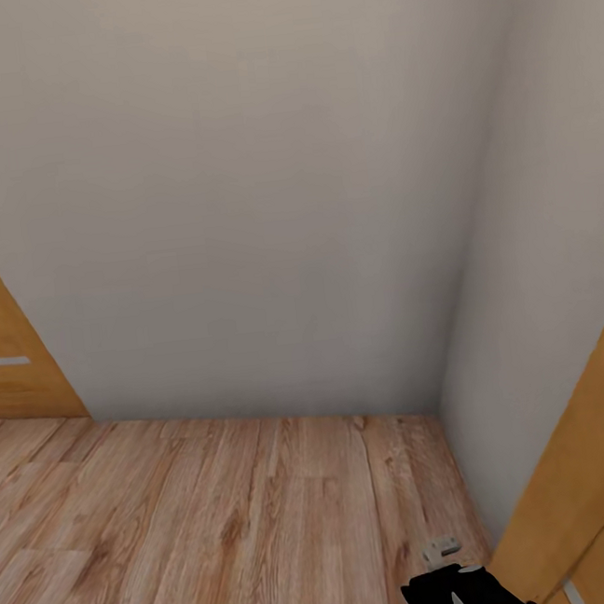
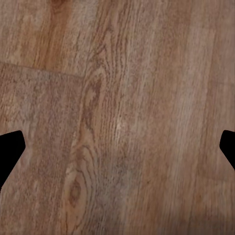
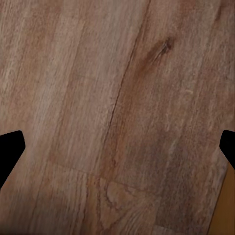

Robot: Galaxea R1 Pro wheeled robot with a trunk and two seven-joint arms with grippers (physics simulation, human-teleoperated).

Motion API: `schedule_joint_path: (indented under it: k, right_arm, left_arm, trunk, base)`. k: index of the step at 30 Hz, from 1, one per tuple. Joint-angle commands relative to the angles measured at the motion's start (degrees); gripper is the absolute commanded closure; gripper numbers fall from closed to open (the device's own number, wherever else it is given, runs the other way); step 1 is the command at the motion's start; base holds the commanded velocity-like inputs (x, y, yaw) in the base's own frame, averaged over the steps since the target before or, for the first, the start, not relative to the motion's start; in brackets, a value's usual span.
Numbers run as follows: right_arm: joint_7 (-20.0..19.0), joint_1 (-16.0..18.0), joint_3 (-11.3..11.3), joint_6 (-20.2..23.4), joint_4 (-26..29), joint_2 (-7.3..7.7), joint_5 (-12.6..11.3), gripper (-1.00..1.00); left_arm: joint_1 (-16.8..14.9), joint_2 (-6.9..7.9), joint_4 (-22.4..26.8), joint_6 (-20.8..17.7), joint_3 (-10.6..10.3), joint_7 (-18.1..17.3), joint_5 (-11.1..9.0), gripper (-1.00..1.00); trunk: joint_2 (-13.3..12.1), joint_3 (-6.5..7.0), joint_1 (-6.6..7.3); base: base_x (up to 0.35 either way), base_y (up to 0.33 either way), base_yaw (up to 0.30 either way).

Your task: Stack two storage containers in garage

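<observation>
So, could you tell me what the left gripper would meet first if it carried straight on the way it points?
The wood plank floor: the open left gripper points at it with nothing between, though the depth is unclear.

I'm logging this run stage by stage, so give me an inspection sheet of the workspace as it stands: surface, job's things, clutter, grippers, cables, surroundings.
Surface: light wood plank floor, bare ahead of the robot; not concrete.
Job's things: nothing seen.
Clutter: nothing seen.
Grippers: left gripper open, fingers spread wide over bare planks, holding nothing; right gripper open likewise, empty.
Cables: nothing seen.
Surroundings: a corner of plain white walls straight ahead; an orange wooden door with pale strips at the left; more orange wood panel close at the right, by the robot's right arm.
</observation>
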State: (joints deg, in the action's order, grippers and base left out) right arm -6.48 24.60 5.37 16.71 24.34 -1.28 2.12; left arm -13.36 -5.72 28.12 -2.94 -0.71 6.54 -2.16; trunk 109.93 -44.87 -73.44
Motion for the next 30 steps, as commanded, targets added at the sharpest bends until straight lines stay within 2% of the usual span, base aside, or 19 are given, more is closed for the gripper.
schedule_joint_path:
  k: [1, 12, 30]
  right_arm:
    - [-0.1, 0.0, 0.1, 0.3, 0.1, 0.01, 0.2, -1.00]
    - [-0.1, 0.0, 0.2, 0.3, 0.2, -0.02, 0.3, -1.00]
    - [-0.2, 0.0, 0.1, 0.3, 0.2, 0.02, 0.2, -1.00]
  left_arm:
    - [0.0, 0.00, 0.1, -0.3, -0.1, 0.2, -0.2, -1.00]
    - [0.0, 0.00, 0.1, -0.3, -0.1, 0.2, -0.3, -1.00]
    - [0.0, 0.00, 0.1, -0.3, -0.1, 0.2, -0.3, -1.00]
  trunk:
    - [0.0, -0.06, -0.01]
    - [0.0, -0.28, -0.01]
    - [0.0, -0.49, -0.01]
  base:
    - [0.121, 0.000, 0.031]
    - [0.112, 0.000, 0.145]
    - [0.177, 0.000, 0.055]
